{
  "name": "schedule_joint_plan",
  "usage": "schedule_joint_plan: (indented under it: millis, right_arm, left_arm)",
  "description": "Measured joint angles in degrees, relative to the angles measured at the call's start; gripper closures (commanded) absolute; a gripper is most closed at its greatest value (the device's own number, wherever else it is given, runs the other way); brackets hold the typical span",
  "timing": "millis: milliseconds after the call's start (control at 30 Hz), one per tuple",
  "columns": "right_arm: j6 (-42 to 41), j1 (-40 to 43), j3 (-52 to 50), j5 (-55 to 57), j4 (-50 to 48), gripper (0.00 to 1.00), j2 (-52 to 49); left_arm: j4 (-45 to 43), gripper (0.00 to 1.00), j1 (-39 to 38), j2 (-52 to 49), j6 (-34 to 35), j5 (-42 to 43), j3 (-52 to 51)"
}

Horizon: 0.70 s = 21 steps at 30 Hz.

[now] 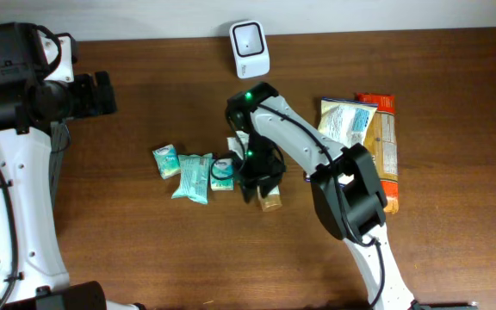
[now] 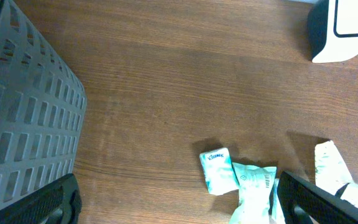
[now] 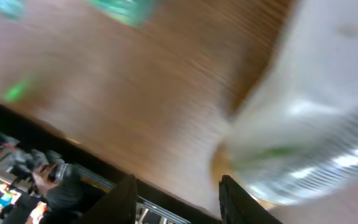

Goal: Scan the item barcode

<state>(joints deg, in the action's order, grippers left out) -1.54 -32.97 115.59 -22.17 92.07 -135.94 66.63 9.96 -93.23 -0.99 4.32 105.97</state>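
Wood-grain table [image 1: 145, 250], brown. White scanner [image 1: 249, 48] at far edge, centre. Items lie in row mid-table, well apart from scanner: teal tissue pack [image 1: 166, 161], larger teal pack [image 1: 194, 176], white tube with tan cap [image 1: 271, 201]. Right gripper [image 1: 259, 182] low over row's right end, just beside white tube; contact not discernible. Its wrist view is blurred; fingers [image 3: 124, 199] apart, nothing seen between. Left gripper [image 1: 106, 93] at left side, fingers spread wide, empty. Grey basket [image 2: 23, 112] near it. Snack bags [image 1: 347, 120] at right.

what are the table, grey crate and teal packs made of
Table: wood or wood-look laminate, matte, visible grain. Grey crate: probably moulded plastic, given its regular grid of holes. Teal packs: seemingly thin plastic film, slightly shiny and crinkled.
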Motion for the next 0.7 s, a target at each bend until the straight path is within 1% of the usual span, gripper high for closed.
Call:
schedule_joint_plan:
  millis: [200,300,433,533,633,700]
  right_arm:
    - [-2.08,2.25,-0.44,6.27,0.61,0.58,0.02]
    - [-2.73,3.02,-0.5,9.14,-3.74,0.58,0.02]
    - [-2.75,5.42,-0.76,15.56,-13.14,0.58,0.02]
    - [1.01,6.88,-0.74,19.47,-17.9,0.58,0.02]
    - [3.63,7.28,0.79,20.79,-16.7,0.58,-0.02]
    - [4.39,7.28,5.07,20.81,-14.19,0.59,-0.11]
  left_arm:
    - [0.0,0.01,0.0,0.0,0.0,0.02,0.0]
    - [0.0,0.01,0.0,0.0,0.0,0.02,0.0]
    - [-0.02,0.01,0.0,0.0,0.0,0.0,0.0]
    - [0.0,0.01,0.0,0.0,0.0,0.02,0.0]
    - [-0.02,0.01,0.0,0.0,0.0,0.02,0.0]
    - [-0.02,0.01,0.0,0.0,0.0,0.02,0.0]
